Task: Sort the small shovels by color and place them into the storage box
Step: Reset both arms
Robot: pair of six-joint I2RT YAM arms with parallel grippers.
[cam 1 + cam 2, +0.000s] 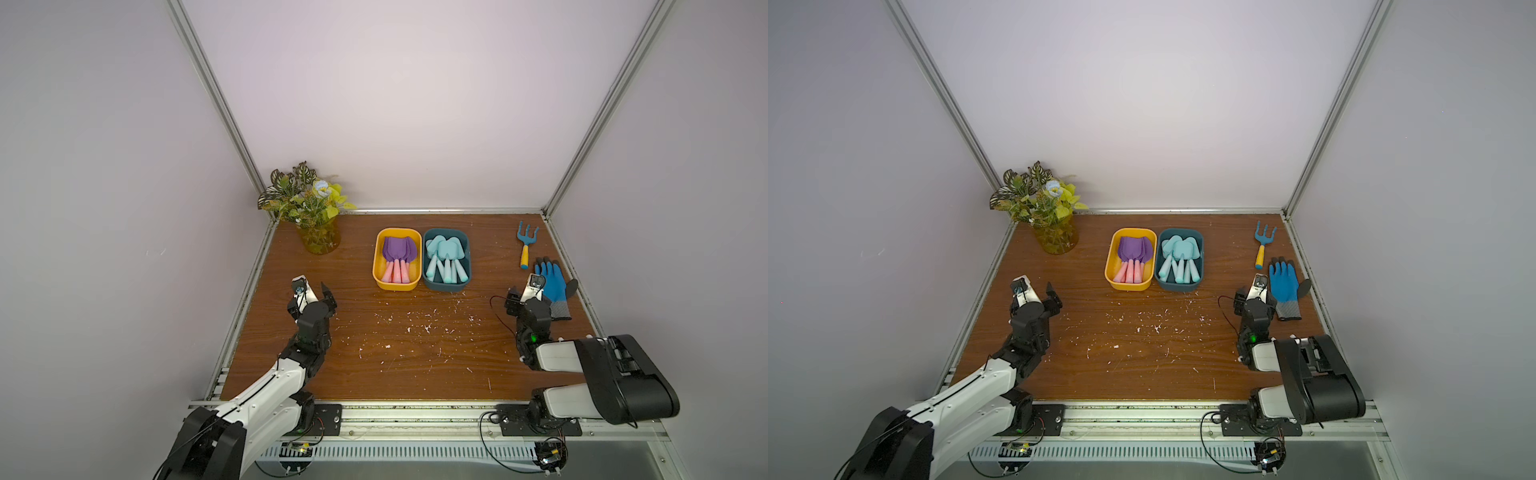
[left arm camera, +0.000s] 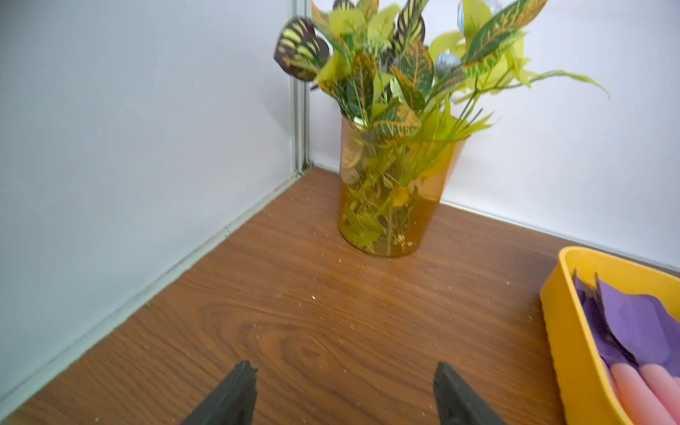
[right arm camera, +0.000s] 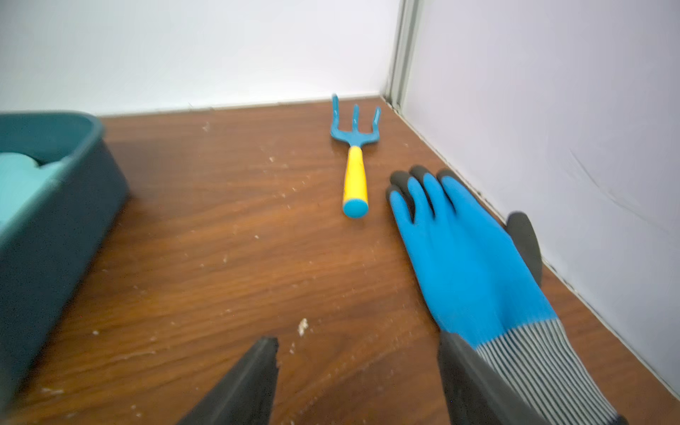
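Looks done: purple shovels [image 1: 397, 249] in yellow box [image 1: 397, 286], blue shovels [image 1: 446, 249] in teal box [image 1: 446, 286]; left gripper [image 2: 344, 368], right gripper [image 3: 356, 338] wide, empty.

The left arm [image 1: 266, 386] and right arm [image 1: 557, 357] wear white link shells between bulky black joint housings. Each bolts to a black screwed plate [image 1: 328, 415] on the aluminium rail [image 1: 415, 415] at six o'clock. A thin black cable [image 1: 491, 300] loops off the right wrist, beside a green light [image 1: 533, 338]. The left gripper [image 2: 344, 368] and right gripper [image 3: 356, 337] carry black tapered wedge fingers [image 2: 232, 397].
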